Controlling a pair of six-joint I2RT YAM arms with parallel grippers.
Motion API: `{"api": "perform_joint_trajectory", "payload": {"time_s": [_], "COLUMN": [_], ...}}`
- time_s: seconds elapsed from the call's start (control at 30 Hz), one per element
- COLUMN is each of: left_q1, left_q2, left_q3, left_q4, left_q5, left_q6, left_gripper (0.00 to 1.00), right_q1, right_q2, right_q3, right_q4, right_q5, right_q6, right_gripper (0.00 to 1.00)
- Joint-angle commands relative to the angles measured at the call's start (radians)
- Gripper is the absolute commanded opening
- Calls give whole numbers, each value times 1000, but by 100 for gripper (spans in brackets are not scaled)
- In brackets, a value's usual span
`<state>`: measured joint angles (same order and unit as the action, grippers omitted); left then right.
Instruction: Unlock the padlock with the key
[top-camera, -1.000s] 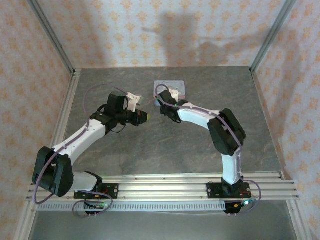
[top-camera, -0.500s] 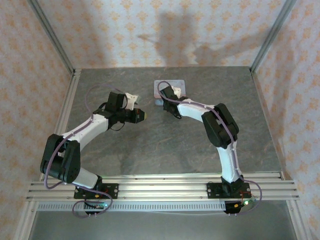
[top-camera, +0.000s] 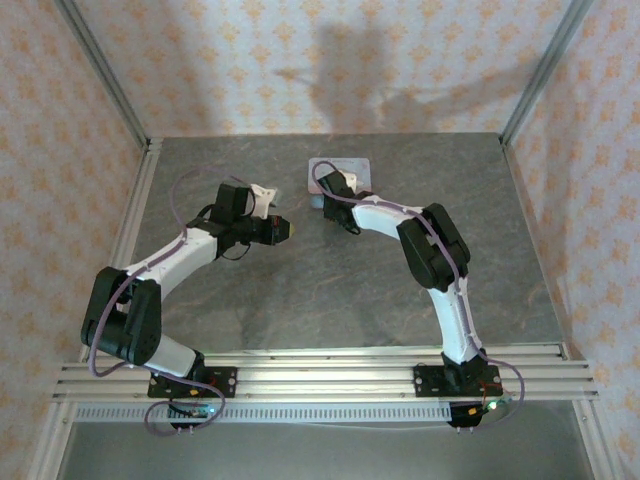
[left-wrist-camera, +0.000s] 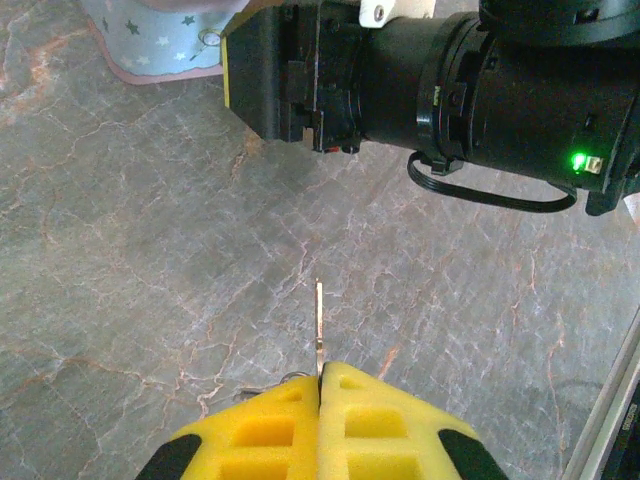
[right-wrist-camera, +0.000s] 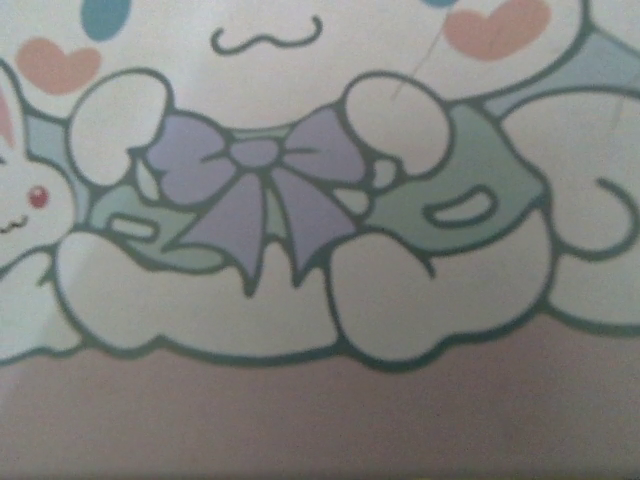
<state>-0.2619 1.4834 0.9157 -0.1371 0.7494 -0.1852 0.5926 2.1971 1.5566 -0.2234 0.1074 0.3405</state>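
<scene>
Key (left-wrist-camera: 319, 320) and left gripper (left-wrist-camera: 320, 372) go together here: we have the yellow pads (left-wrist-camera: 380, 420) clenched on the key's head, so the blade juts straight out ahead of the fingertips. Held this way, we judge, it can be aimed like a probe at a keyhole. It seems to hang clear of the table (left-wrist-camera: 150, 250) beneath it.

The key is a thin, pale brownish-silver sliver, narrow and straight, and too fine for us to read its teeth.

Ahead of the left gripper and slightly to its left, our right gripper (top-camera: 320, 203) reaches in at the near edge of the tin (left-wrist-camera: 150, 40). Its camera is close against the cartoon lid, probably so that it can steady or present the padlock. Whether its jaws are closed we cannot tell. The padlock is hidden by that gripper. A small metal ring (left-wrist-camera: 210, 38) on the tin, just beside the gripper's yellow tip, may be the shackle, but we cannot be sure.
</scene>
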Motion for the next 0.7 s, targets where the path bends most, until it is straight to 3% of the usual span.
{"api": "perform_joint_trajectory", "payload": {"time_s": [0.0,0.37,0.67], "left_q1": [3,3,3], "left_q2": [14,12,-33], "left_q3": [7,-9,-86], "left_q4": [42,41,95], "left_q5": [0,-1,0], "left_q6": [-1,19,34], "left_gripper": [0,0,0], "right_q1": [-11,-11,-7], "right_q2": [23,8,-104], "right_q3": [40,23,-91], "right_q4": [4,40,53], "right_q5": [15,8,-73], "right_q6": [-26,-56,-29], "right_gripper": [40,13,5]}}
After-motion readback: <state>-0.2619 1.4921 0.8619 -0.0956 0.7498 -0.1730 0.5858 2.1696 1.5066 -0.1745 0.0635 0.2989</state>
